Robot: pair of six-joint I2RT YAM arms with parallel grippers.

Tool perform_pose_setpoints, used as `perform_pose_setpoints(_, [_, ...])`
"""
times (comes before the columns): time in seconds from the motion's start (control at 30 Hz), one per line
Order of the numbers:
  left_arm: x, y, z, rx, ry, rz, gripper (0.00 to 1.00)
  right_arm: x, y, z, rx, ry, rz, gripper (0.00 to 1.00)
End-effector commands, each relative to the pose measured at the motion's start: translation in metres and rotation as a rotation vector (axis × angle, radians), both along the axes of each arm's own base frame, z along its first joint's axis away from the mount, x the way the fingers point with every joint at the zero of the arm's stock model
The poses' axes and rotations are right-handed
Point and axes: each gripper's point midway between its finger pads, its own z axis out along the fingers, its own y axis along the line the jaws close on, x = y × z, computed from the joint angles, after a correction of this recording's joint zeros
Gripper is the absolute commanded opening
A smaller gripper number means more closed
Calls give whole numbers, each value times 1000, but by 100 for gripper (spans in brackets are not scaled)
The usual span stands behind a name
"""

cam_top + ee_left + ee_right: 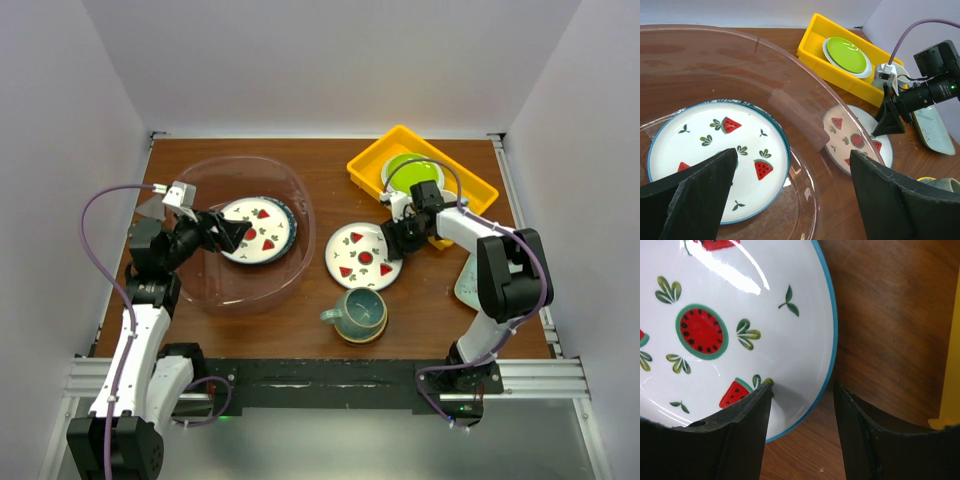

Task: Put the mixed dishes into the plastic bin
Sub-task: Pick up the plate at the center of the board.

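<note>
Right now the right pincer [802, 390] stands with its jaws a narrow way apart, straddling the blue edge of the watermelon plate [740, 315]. One finger is over the glazed face and the other over the bare bench [880, 315] just outside the rim. We cannot tell whether either finger touches the plate, and nothing is gripped yet. Just beyond this pincer on its other side sits the yellow tray [370, 165] with the lime-green plate [410, 170]. The teal mug [358, 313] stands near the plate's side towards the arm bases.

The left pincer [793, 152] is spread wide and empty high over the plastic bin [790, 110]. It hovers directly above a second watermelon plate [715, 135] that lies on top of another dish in the bin. Past the bin wall from this pincer lie the bench plate and, further off, the pale mint dish [932, 130].

We judge the main risk to be the grip. The rim is thin and glossy, so a shallow pinch could let the plate swing or slip out on lifting. If the outer finger does not get under the edge, closing may only shove the plate towards the mug. On the carry, the plate could clip the bin's raised wall. It could also meet the left pincer, which sits right over the landing spot.
</note>
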Motion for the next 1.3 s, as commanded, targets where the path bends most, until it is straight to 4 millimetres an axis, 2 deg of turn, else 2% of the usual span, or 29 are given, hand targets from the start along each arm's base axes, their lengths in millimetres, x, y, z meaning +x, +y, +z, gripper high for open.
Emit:
perform_pose_setpoints(0.0, [-1, 0, 10, 21, -62, -11, 100, 19, 5, 4, 14, -32, -39, 55])
perform_pose_setpoints(0.17, [-1, 1, 9, 23, -60, -10, 100, 18, 10, -2, 38, 0, -43, 44])
perform_pose_setpoints(0.3, [-1, 1, 9, 23, -60, -7, 100, 19, 13, -2, 61, 7, -45, 21])
perform_pose_setpoints(0.37, [-1, 1, 9, 25, -61, -6, 100, 22, 12, 3, 80, -2, -53, 13])
perform_pose_setpoints(0.4, [-1, 1, 9, 24, -61, -7, 100, 23, 12, 7, 89, -10, -55, 6])
perform_pose_setpoints(0.47, [-1, 1, 9, 23, -60, -7, 100, 26, 15, 22, 136, -48, -54, 0])
perform_pose_setpoints(0.7, [-1, -1, 8, 18, -56, -19, 100, 35, 15, 78, 265, -195, -52, 0])
perform_pose_setpoints(0.87, [0, -1, 7, 14, -49, -17, 100, 40, 6, 115, 330, -299, -61, 0])
perform_pose_setpoints(1.03, [1, -2, 4, 5, -33, -27, 100, 36, 6, 156, 380, -399, -35, 0])
perform_pose_setpoints(1.27, [0, -10, 1, -22, -16, -76, 100, 26, 4, 183, 411, -476, -2, 0])
